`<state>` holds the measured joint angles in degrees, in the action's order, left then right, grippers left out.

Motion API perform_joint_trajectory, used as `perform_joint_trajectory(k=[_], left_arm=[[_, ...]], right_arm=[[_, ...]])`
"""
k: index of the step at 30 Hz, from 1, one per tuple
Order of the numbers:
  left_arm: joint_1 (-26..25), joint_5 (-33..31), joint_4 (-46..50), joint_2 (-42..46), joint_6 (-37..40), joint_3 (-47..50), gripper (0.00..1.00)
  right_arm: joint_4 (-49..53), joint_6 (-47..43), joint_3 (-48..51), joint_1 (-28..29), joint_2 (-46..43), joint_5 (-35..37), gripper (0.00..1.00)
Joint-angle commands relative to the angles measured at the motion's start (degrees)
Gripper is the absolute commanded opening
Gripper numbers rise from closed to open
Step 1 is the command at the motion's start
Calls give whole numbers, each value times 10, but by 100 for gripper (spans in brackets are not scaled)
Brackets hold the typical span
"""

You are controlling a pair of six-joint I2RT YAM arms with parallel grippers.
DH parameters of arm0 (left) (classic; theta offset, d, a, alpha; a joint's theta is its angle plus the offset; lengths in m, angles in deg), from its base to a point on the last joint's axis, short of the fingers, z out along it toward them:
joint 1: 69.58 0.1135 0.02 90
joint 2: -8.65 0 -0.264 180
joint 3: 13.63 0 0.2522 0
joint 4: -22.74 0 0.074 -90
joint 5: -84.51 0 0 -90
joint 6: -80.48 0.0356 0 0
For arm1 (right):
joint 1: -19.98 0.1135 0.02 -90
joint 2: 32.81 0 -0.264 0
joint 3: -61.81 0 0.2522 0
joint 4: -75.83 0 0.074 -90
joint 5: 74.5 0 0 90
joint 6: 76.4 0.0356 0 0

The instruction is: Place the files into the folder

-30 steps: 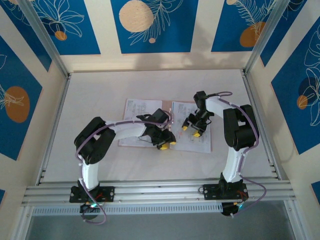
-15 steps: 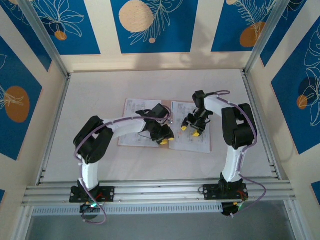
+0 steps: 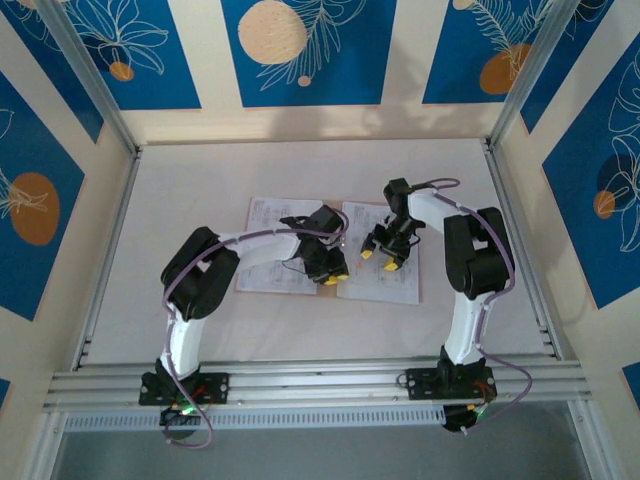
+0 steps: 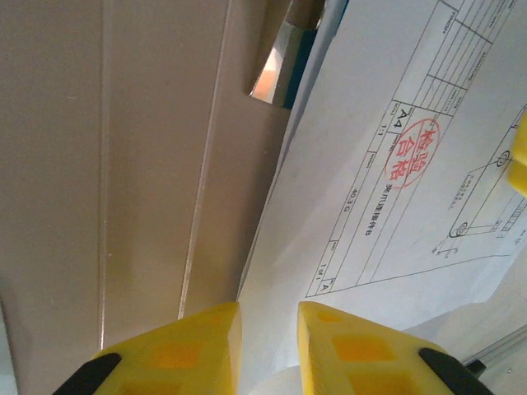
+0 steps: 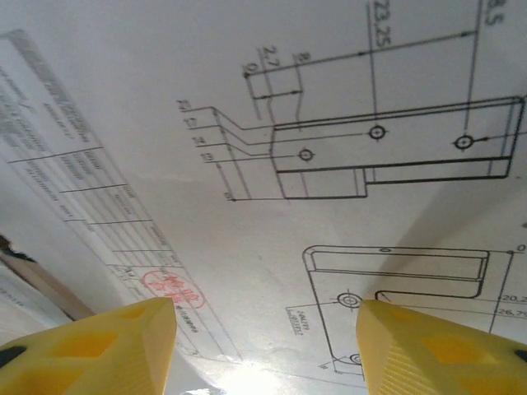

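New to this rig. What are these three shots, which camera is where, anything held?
Two robot arms are bolted at the near edge of a pale table, each ending in a two-finger gripper with yellow fingertips. The overhead picture looks down on it; the other two come from cameras on each wrist. White printed paper sheets lie on a thin tan card folder. The left gripper sits at a sheet's edge, fingers nearly together; whether it pinches paper is unclear. The right gripper is open over a drawing, holding nothing.
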<state>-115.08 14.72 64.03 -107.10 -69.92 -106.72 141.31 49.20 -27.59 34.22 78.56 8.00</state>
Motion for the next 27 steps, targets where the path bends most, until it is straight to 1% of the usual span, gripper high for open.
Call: perform_joint_trajectory(k=[1,5,16,21,27], left_arm=[[7,-9,11,-7,11,-4,23],[6,-10,10,-2,12,-1,23],[6,-10,5,5,8,4,24],[7,-12,4,11,5,9,24],[6,-14,5,26,2,20,25]], right_arm=[[9,11,-27,-1,-39,-8,61],[7,19,-50,-7,-28,-4,61],[11,32,-145,-40,85,18,59],[11,27,-159,-40,112,10,59],[10,25,-161,-37,122,5,59]])
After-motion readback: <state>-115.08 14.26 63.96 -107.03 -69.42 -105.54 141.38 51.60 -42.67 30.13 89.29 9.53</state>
